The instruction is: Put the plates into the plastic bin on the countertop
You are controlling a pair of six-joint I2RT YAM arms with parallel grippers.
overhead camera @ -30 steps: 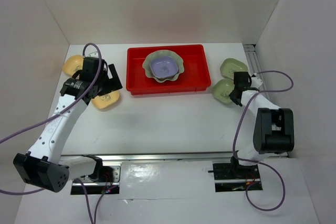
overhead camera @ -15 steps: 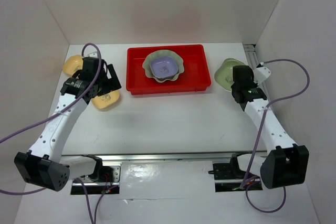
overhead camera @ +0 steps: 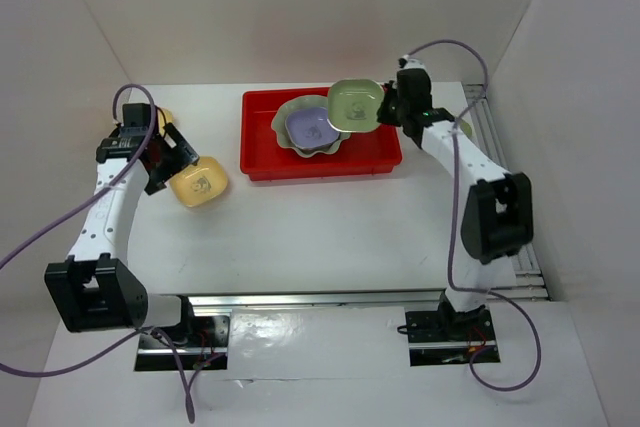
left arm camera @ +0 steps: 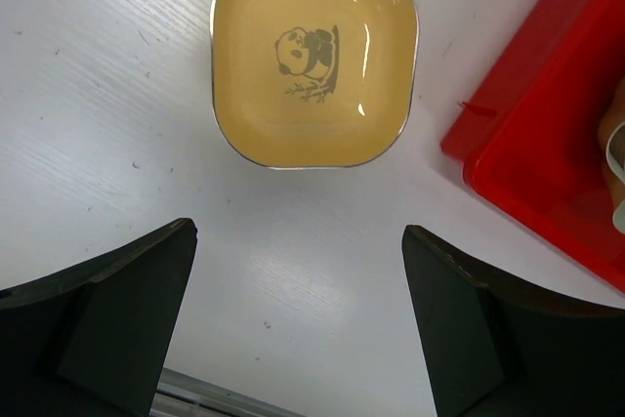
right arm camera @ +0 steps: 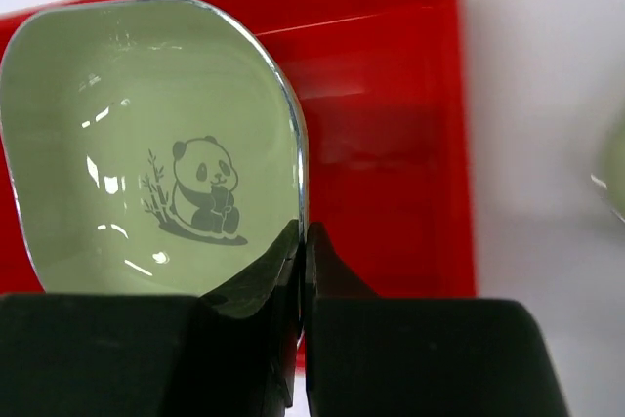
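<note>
Right gripper (right arm camera: 305,246) pinches a light green dish (right arm camera: 146,144) over the red bin (overhead camera: 262,152); left gripper (left arm camera: 298,231) gapes near a yellow dish (left arm camera: 312,56).

Setting: robot test cell, lab-type.
Evidence: plain white walls (overhead camera: 300,7) boxing a white countertop (overhead camera: 300,232); arm bases (overhead camera: 445,329) behind a metal rail (overhead camera: 320,298); loose cables (overhead camera: 445,42).

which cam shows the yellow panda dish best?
Left wrist: the yellow dish is whole and close, panda print clear. Top external shows it small, print barely legible; right wrist misses it.
</note>
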